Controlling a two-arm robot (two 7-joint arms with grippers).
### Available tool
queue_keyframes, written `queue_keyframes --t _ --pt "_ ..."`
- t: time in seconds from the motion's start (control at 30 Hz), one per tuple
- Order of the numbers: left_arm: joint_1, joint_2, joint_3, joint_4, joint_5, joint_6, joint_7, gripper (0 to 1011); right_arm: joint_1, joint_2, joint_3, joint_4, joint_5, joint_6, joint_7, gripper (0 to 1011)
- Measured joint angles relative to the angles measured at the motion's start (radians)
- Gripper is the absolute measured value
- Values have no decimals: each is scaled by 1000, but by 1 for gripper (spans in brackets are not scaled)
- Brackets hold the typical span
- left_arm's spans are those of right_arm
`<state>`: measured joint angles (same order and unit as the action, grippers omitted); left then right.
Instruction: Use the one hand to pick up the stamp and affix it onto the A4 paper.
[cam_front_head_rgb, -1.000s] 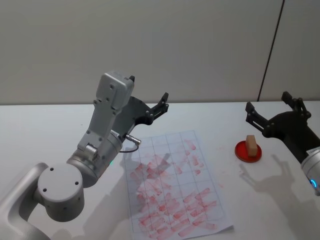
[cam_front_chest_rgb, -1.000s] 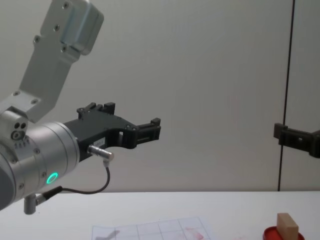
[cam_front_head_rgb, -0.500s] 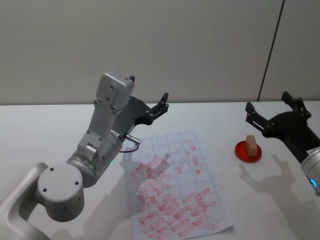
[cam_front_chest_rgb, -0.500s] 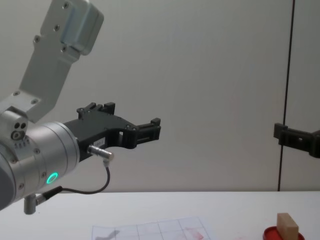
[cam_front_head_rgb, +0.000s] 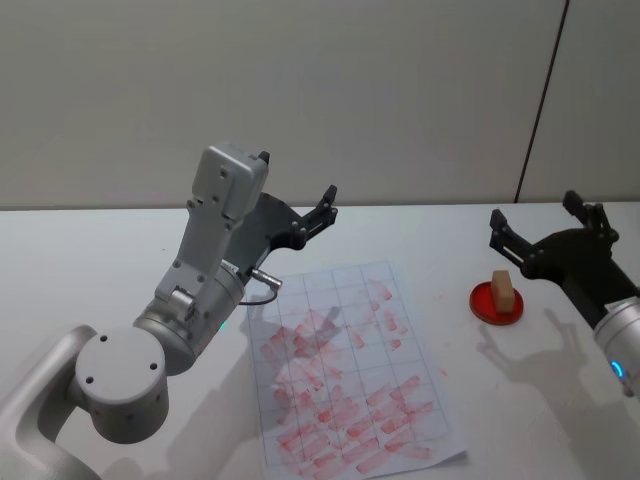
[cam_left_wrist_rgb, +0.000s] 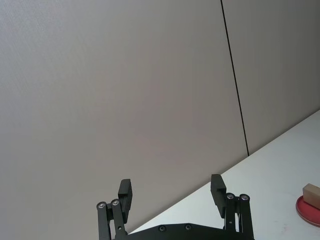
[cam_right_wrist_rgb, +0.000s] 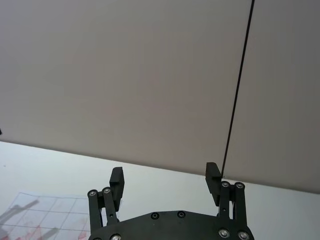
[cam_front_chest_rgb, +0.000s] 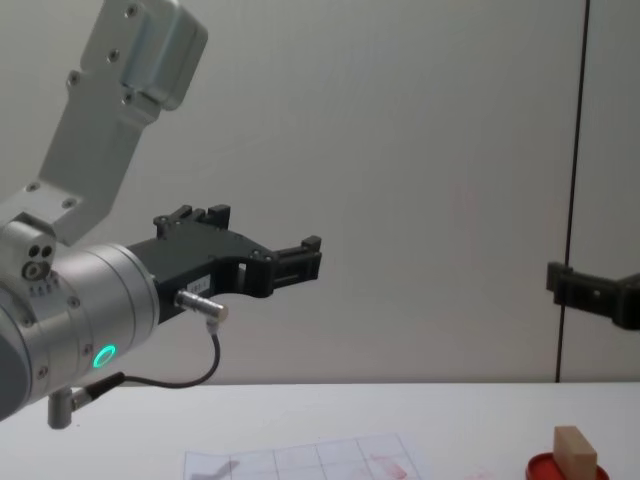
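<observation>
The stamp (cam_front_head_rgb: 503, 290), a small tan wood block, stands upright on the round red ink pad (cam_front_head_rgb: 484, 306) at the right of the table; it also shows in the chest view as the stamp (cam_front_chest_rgb: 574, 449). My right gripper (cam_front_head_rgb: 535, 212), the hand with the blue-lit ring, hovers open just behind and above the stamp, with nothing between its fingers (cam_right_wrist_rgb: 117, 179). The A4 paper (cam_front_head_rgb: 350, 370), gridded and covered in reddish marks, lies flat at mid-table. My left gripper (cam_front_head_rgb: 296, 177) is held open above the paper's far left, on the green-lit arm.
A white table (cam_front_head_rgb: 90, 260) carries everything, with a plain wall behind it. The bulky left arm (cam_front_head_rgb: 200, 270) rises over the table's left half. A cable (cam_front_chest_rgb: 190, 375) loops under the left wrist.
My right gripper has dropped slightly toward the stamp. The left arm, stamp and paper have not moved.
</observation>
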<state>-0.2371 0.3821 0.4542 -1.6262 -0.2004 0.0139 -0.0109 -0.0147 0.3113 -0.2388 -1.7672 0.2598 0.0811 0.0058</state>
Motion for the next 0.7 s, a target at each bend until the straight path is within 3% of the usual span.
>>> queue_keyframes --t 0.4,0.7 --pt "0 0 0 0 0 0 0 1001 11 -58 -22 20 -38 129 -130 1001" --pt "0 0 0 0 0 0 0 1001 47 -116 -39 86 -68 225 -209 1001"
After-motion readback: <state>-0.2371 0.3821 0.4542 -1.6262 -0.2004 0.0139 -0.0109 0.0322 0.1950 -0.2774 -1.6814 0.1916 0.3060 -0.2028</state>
